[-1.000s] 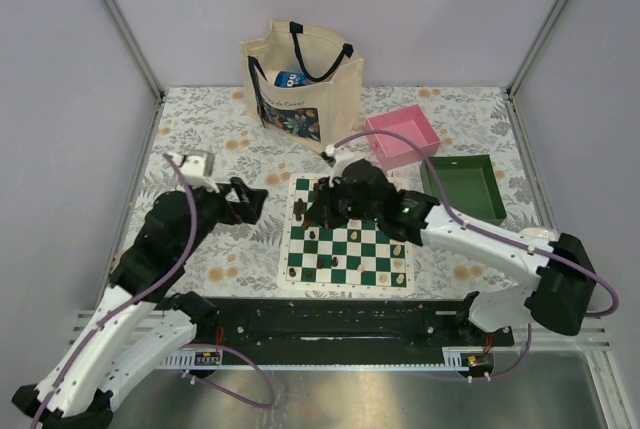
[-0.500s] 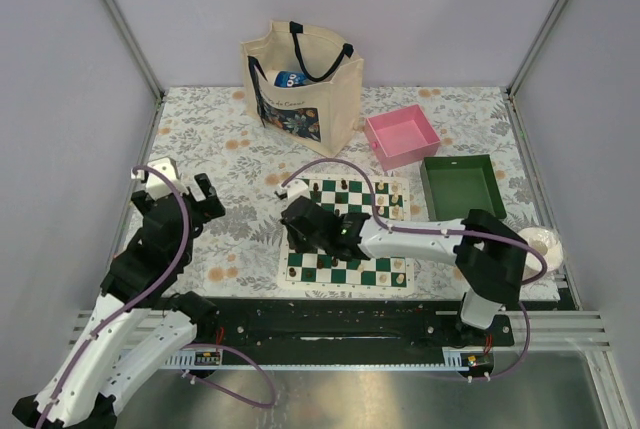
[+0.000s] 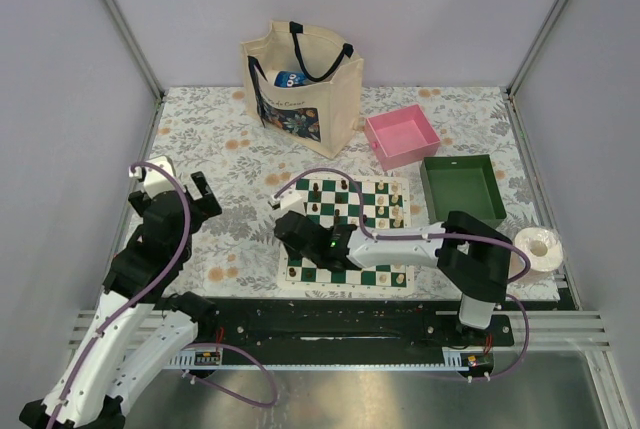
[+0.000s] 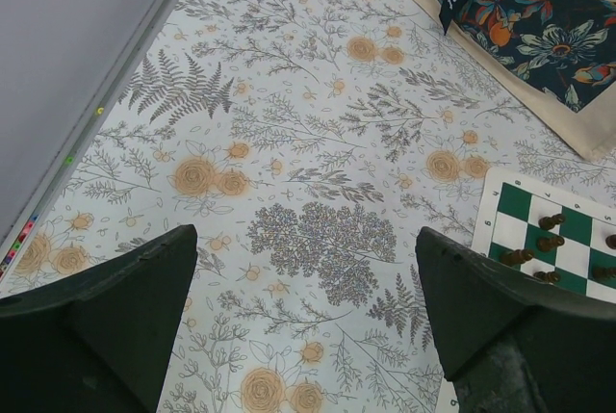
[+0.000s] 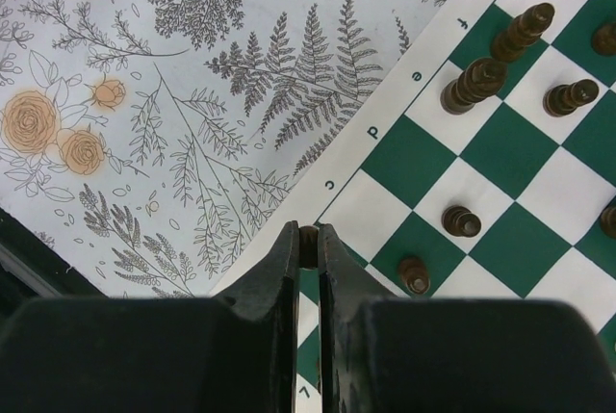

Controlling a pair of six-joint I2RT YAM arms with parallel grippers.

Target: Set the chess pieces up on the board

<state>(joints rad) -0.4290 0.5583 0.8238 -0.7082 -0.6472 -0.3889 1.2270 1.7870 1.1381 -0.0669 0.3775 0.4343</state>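
Observation:
The green and white chessboard (image 3: 348, 239) lies on the floral table, right of centre. Dark pieces (image 3: 344, 185) stand along its left side and pale pieces (image 3: 398, 275) along its right side. My right gripper (image 3: 290, 232) reaches across to the board's left edge. In the right wrist view (image 5: 308, 236) it is shut on a small dark chess piece (image 5: 308, 233) over the board's edge by the letter c; other dark pieces (image 5: 474, 84) stand beyond. My left gripper (image 3: 190, 197) hovers left of the board, open and empty, its fingers (image 4: 115, 307) wide apart over bare cloth.
A cream tote bag (image 3: 300, 84) stands at the back. A pink tray (image 3: 402, 137) and a green tray (image 3: 464, 187) lie behind and right of the board. A white tape roll (image 3: 533, 246) sits at the right edge.
My right arm has moved down and a little toward the board's left front edge, gripper now low there. My left arm has pulled back to the left.

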